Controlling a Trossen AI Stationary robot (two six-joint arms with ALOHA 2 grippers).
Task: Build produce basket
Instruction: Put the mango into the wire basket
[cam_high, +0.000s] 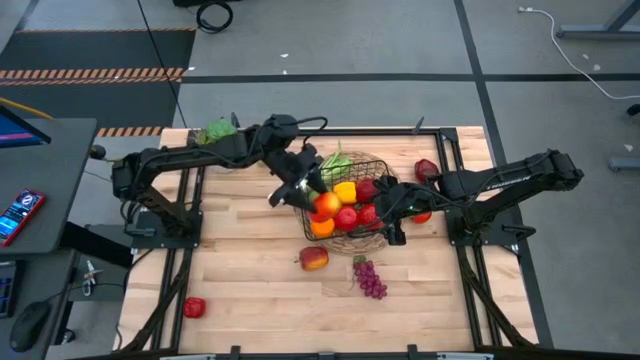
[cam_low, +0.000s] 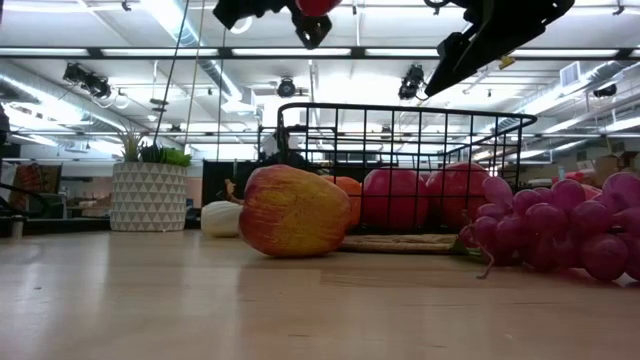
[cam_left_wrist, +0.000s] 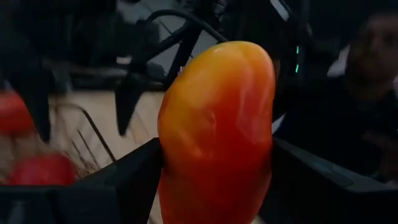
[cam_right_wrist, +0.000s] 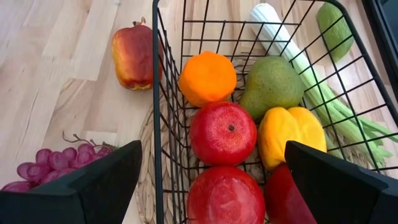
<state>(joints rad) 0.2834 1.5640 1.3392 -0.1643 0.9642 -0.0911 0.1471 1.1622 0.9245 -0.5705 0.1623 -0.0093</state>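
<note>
The black wire basket (cam_high: 377, 160) stands on a round woven mat (cam_high: 350, 243) at mid-table. It holds three red apples (cam_right_wrist: 222, 132), an orange (cam_right_wrist: 207, 77), a green pear-like fruit (cam_right_wrist: 272, 86) and a yellow piece (cam_right_wrist: 291, 132); a leek (cam_right_wrist: 292, 50) lies behind it. My left gripper (cam_high: 308, 193) is above the basket's left end, shut on an orange-red fruit (cam_left_wrist: 214, 124). My right gripper (cam_right_wrist: 214, 186) is open and empty above the basket's right part (cam_high: 392, 215). A red-yellow apple (cam_high: 313, 258) and purple grapes (cam_high: 370, 278) lie on the table in front of the basket. My left gripper pinches the orange-red fruit between its two fingers, one on each side of its lower half (cam_left_wrist: 169, 163). The fruit stands upright in the hold, rising above the fingers in the wrist view. In the low view it is lifted well above the basket's rim (cam_low: 316, 6).
A potted plant (cam_low: 148, 195) stands at the far left of the table. A small red piece (cam_high: 194, 307) lies near the front left corner and a dark red one (cam_high: 427, 168) at the basket's far right. Free wood lies along the near side.
</note>
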